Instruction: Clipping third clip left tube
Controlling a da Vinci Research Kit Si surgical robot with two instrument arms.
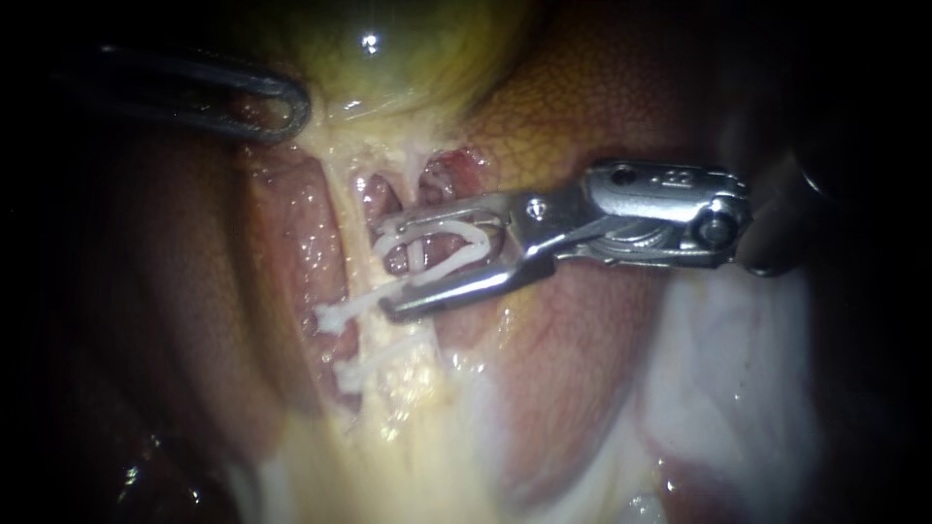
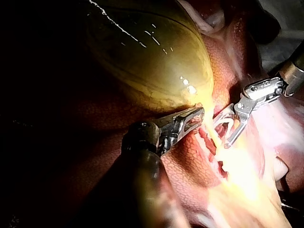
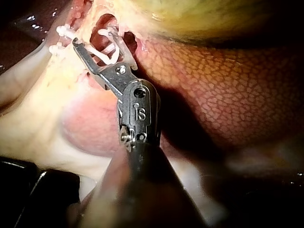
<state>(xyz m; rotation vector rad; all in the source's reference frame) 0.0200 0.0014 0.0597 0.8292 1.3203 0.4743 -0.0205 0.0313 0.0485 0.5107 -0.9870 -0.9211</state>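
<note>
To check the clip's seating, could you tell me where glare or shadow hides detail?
Endoscope view: left instrument in shadow, clip well lit. Left wrist view: glare washes out tissue beside the right instrument. Right wrist view: its shadow darkens liver.

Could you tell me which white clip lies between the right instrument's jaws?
The uppermost clip, nearest the gallbladder; the middle clip and lowest clip sit outside them.

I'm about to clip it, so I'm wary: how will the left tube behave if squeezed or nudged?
Probably floppy: the left tube is a thin pale strand running down from the gallbladder. Likely slippery, since the wet tissue around it glints. Possibly fragile: it looks slight beside the clip held by the right instrument.
</note>
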